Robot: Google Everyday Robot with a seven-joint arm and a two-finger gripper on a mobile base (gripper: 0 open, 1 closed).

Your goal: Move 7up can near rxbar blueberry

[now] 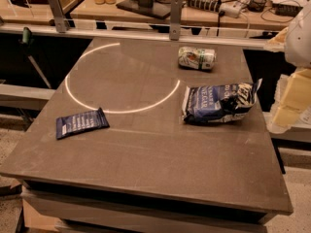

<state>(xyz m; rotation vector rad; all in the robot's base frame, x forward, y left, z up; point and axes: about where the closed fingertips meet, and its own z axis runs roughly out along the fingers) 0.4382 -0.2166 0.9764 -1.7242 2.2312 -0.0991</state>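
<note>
The 7up can [196,58] lies on its side at the far right of the brown table [146,154], its white-and-green label facing up. The rxbar blueberry [81,122], a flat dark blue wrapper with white print, lies at the table's left side, well apart from the can. My gripper [291,98] shows as pale yellowish parts at the right edge of the view, beyond the table's right side, below a white arm part [300,35]. It is off to the right of the can, nearer the camera, and touches nothing on the table.
A puffy dark blue-and-white chip bag [219,103] lies on the right half of the table, between the can and the front. A bright ring of light [121,79] marks the tabletop. A railing [146,30] and a desk with cables stand behind.
</note>
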